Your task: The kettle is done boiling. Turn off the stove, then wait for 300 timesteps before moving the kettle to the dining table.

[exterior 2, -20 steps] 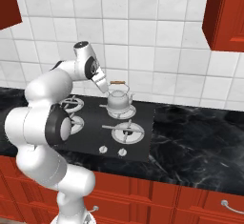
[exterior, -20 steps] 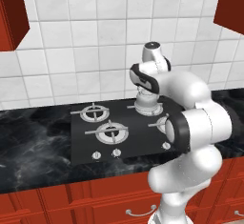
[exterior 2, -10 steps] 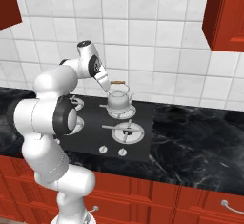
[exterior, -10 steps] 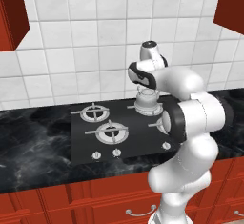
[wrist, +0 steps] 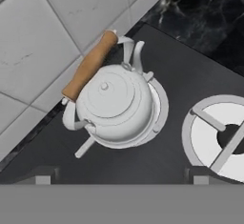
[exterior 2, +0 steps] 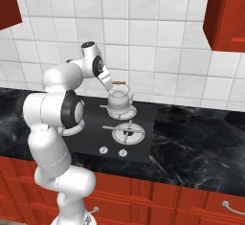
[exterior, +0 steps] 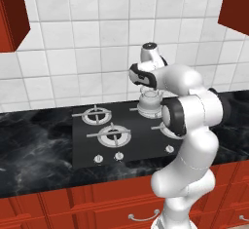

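Stove, kettle below open hand

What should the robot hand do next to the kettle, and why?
Probably lower onto the handle and close. The hand hangs open above the kettle, which sits on a back burner of the stove, and holds nothing. The orange-brown handle leans toward the tiled wall, so the hand likely needs to line up over it first.

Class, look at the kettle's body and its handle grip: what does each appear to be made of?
The kettle body looks like smooth, light silvery metal, judging by its even sheen. The handle grip looks like orange-brown wood or plastic with a matte finish; the look leaves it open.
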